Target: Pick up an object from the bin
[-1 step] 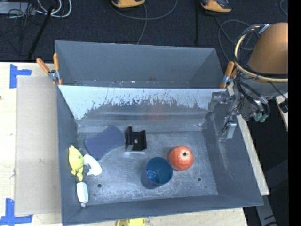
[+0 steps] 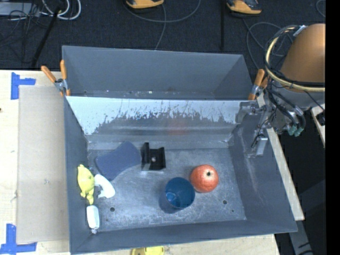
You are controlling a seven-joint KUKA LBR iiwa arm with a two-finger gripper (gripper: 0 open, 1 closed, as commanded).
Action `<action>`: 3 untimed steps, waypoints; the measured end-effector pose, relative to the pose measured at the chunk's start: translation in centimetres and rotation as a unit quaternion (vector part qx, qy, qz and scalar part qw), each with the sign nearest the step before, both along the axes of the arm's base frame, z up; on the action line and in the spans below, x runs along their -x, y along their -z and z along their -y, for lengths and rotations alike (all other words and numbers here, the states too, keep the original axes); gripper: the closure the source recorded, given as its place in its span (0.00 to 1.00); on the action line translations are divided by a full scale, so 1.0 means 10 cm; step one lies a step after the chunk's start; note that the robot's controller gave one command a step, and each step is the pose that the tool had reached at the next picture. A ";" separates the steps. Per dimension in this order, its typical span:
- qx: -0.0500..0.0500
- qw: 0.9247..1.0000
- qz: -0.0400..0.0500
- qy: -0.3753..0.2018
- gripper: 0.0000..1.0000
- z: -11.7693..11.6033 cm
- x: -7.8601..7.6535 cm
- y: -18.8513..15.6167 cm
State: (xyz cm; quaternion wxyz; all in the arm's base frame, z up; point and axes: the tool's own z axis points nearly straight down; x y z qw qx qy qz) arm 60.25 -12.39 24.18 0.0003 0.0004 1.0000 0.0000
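Observation:
My gripper (image 2: 259,141) hangs at the bin's right side, above the sloping right wall and well above the floor, with nothing seen in it. The nearest loose thing is a red apple-like ball (image 2: 204,178) on the floor, down and to the left of the gripper. Touching the ball's left side is a round dark blue cup (image 2: 179,194) with its mouth turned up. A small black bracket (image 2: 153,157) stands further left, near the middle of the floor.
A flat blue pad (image 2: 118,160) lies left of the bracket. In the front left corner are a yellow toy (image 2: 85,183), a white piece (image 2: 104,187) beside it and a small white bottle (image 2: 92,217). The arm with its orange cover sits over the right rim.

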 end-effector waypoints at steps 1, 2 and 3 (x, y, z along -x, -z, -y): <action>0.000 1.000 0.001 -0.007 0.00 -0.12 0.05 0.32; 0.000 0.999 -0.001 0.052 0.00 -0.33 0.13 0.53; 0.000 1.000 -0.001 0.019 0.00 -0.42 0.25 0.69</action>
